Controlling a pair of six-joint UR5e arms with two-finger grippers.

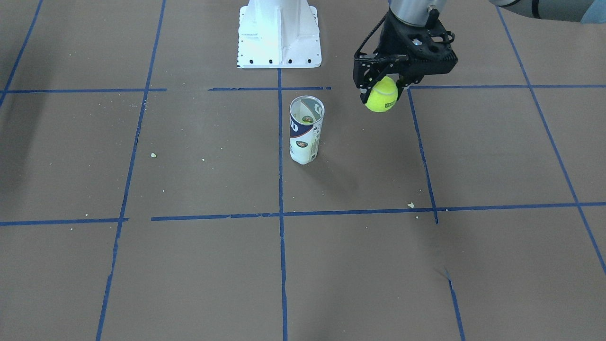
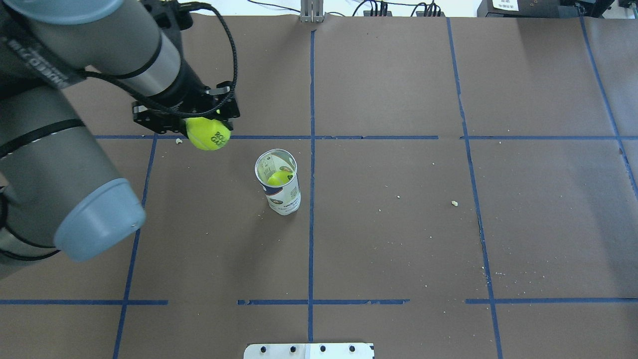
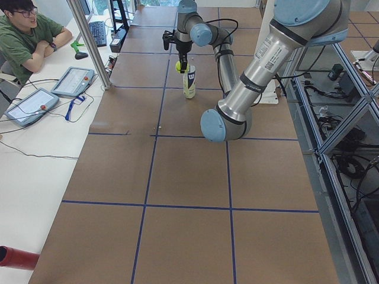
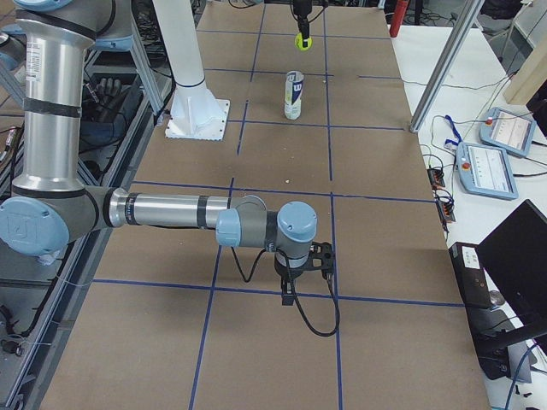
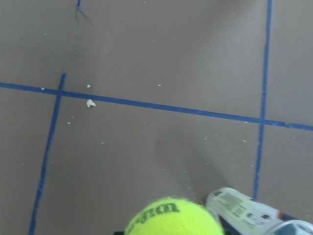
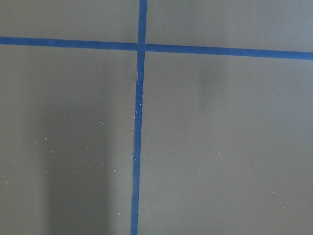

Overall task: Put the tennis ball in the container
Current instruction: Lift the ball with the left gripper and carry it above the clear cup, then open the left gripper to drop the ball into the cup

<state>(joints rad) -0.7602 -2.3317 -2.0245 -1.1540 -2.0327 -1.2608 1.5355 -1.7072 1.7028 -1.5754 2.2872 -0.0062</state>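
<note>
My left gripper [image 1: 381, 91] is shut on a neon yellow-green tennis ball [image 1: 381, 96] and holds it in the air. In the overhead view the tennis ball [image 2: 208, 134] hangs up and to the left of the container [image 2: 280, 185]. The container [image 1: 306, 130] is a clear tube with a white and navy label, standing upright with its mouth open. A second yellow ball [image 2: 279, 178] lies inside it. The left wrist view shows the held ball [image 5: 173, 218] at the bottom edge with the container [image 5: 254, 213] to its right. My right gripper [image 4: 295, 286] hangs low over the table far from both; I cannot tell its state.
A white post stands behind the container. Blue tape lines cross the brown table, with small crumbs [image 1: 410, 205] scattered about. An operator [image 3: 26, 35] sits at the side bench beside tablets [image 3: 71, 81].
</note>
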